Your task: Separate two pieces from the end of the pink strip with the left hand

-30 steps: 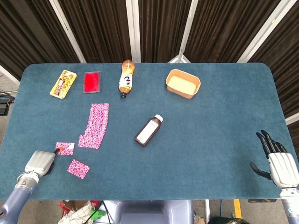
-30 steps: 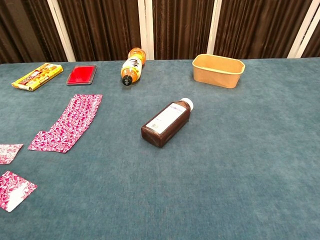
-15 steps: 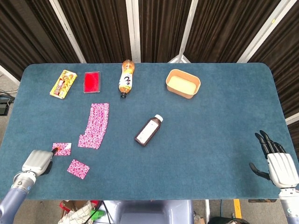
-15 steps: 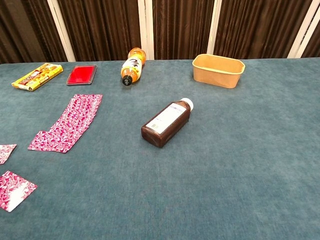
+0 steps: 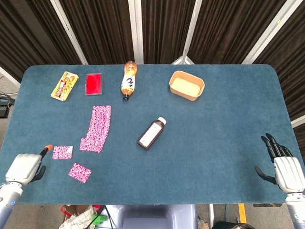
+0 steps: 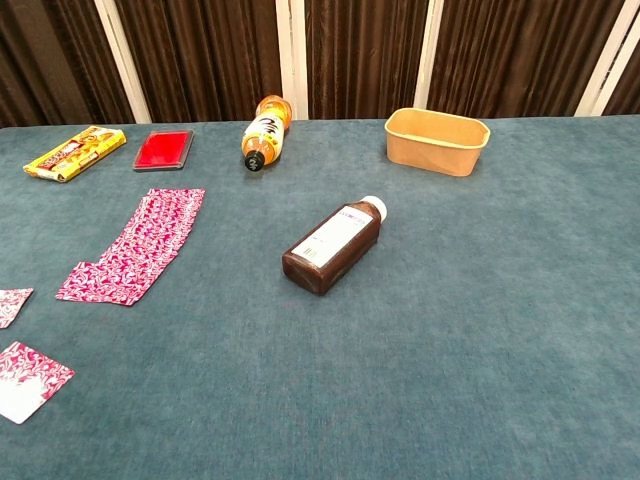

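Note:
The pink patterned strip (image 5: 97,128) lies flat at the left of the blue table; it also shows in the chest view (image 6: 135,247). Two separate pink pieces lie near its front end: one (image 5: 62,152) just left of it and one (image 5: 79,172) nearer the front edge. The chest view shows the same two pieces, one (image 6: 12,305) at its left edge and the other (image 6: 28,378) lower down. My left hand (image 5: 24,168) hovers at the front left corner, apart from both pieces and holding nothing. My right hand (image 5: 283,167) hovers at the front right with its fingers spread and empty.
A brown bottle (image 5: 152,133) lies mid-table. An orange drink bottle (image 5: 128,80), a red card (image 5: 94,83) and a yellow snack pack (image 5: 64,85) line the back left. A tan tub (image 5: 187,85) stands at the back right.
My left hand has lifted, coming off the nearer pink piece, which slid slightly left and now lies free. The right hand barely moved.

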